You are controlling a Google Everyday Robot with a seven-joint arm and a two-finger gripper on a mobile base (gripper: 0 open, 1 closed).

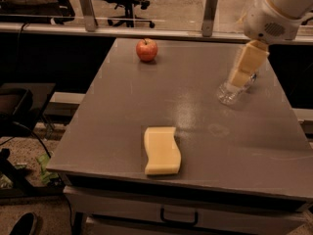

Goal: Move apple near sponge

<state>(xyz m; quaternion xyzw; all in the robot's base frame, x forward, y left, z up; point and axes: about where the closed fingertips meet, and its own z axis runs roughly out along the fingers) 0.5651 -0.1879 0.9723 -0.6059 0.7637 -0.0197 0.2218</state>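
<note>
The red apple point(146, 49) sits at the far left part of the grey table point(195, 111), near its back edge. The pale yellow sponge point(161, 150) with wavy sides lies flat near the table's front edge, well apart from the apple. My gripper point(246, 67) hangs from the white arm at the upper right, above the table's right side and in front of the clear bottle. It is far to the right of the apple and holds nothing that I can see.
A clear plastic bottle point(233, 92) lies on its side at the right of the table, partly hidden by the gripper. A glass barrier with metal posts point(210, 13) runs behind the table. Office chairs stand beyond it. A drawer handle point(178, 217) is below the front edge.
</note>
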